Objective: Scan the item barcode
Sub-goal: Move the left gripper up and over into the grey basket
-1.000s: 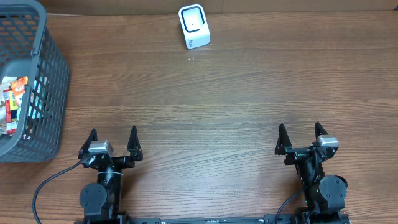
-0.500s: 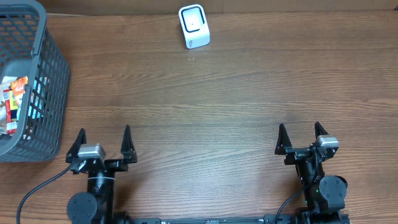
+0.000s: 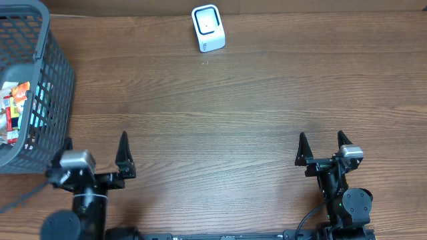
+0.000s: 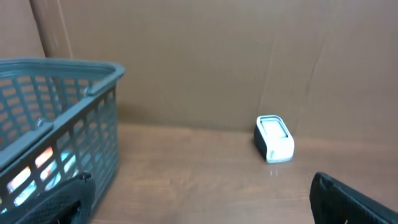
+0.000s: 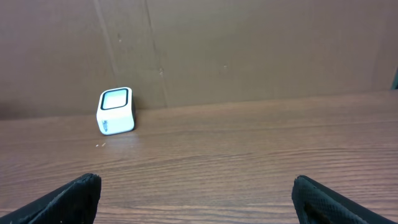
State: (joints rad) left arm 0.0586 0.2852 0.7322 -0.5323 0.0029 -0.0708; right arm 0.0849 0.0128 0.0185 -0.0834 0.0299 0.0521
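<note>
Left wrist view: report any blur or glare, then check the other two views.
Left wrist view: whole frame soft, basket and left fingers smeared. Right wrist view: table grain crisp, right fingers dark and blurred. Overhead: evenly lit, left gripper blurred by motion, no glare on the scanner.

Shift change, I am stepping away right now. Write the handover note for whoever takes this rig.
Grippers: the left gripper is open and empty, beside the near corner of the grey basket. The right gripper is open and empty, at the near right of the table.
Things: packaged items lie in the basket at the left. The white barcode scanner stands at the far edge, near the middle.
Done: nothing picked, nothing scanned.
Left: take an item from the basket and show its barcode to the scanner.
</note>
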